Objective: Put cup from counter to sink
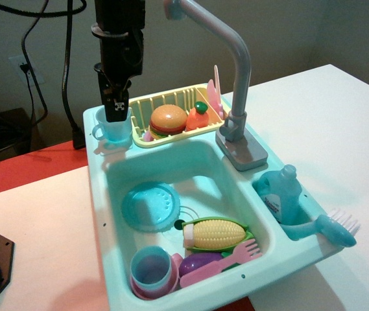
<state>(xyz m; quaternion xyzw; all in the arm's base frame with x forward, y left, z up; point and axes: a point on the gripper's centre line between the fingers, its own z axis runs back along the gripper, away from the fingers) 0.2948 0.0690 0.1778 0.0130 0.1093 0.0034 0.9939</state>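
Observation:
The light-blue cup [111, 128] with a loop handle stands upright on the counter [104, 150], at the back left corner of the teal sink unit. My black gripper [117, 111] hangs straight down over it. Its fingertips reach the cup's far rim and stand close together, seemingly pinching the rim. The cup's base still rests on the ledge. The sink [200, 170] is the basin just in front, with the tall grey faucet [236, 97] at its back right.
The basin holds a round teal plate [150, 206], a toy corn [215, 234], a purple eggplant [200, 262], a pink fork [242, 253] and a handleless blue cup in a pink piece [152, 272]. A yellow dish rack [171, 116] holds a burger. A soap bottle [281, 193] and brush [333, 228] stand on the right.

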